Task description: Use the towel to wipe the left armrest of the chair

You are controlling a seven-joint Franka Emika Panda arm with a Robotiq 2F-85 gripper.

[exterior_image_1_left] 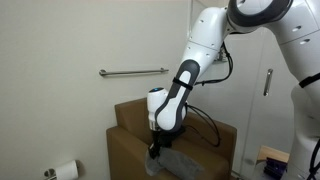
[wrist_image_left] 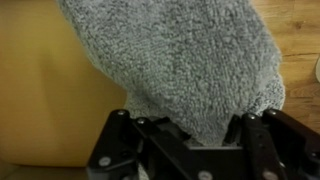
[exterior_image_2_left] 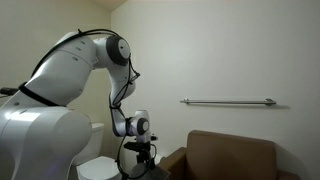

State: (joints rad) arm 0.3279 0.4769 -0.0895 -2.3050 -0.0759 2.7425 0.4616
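The grey towel (wrist_image_left: 180, 60) fills the wrist view, pinched at its near end in my gripper (wrist_image_left: 185, 128), which is shut on it. In an exterior view the gripper (exterior_image_1_left: 155, 148) points down at the brown chair (exterior_image_1_left: 130, 120), and the towel (exterior_image_1_left: 190, 160) trails from it along the chair's near side. The left armrest (exterior_image_1_left: 124, 156) turns its broad panel to that camera, directly under and beside the gripper. In an exterior view the gripper (exterior_image_2_left: 140, 160) hangs at the chair's (exterior_image_2_left: 235, 155) near edge, where the towel is hard to make out. Tan upholstery (wrist_image_left: 40, 90) shows left of the towel.
A metal grab bar (exterior_image_1_left: 133, 72) is fixed to the wall behind the chair. A white paper roll (exterior_image_1_left: 65, 170) hangs low beside the chair. Wooden floor (wrist_image_left: 300, 40) shows past the towel. A door with a handle (exterior_image_1_left: 267, 82) stands behind the arm.
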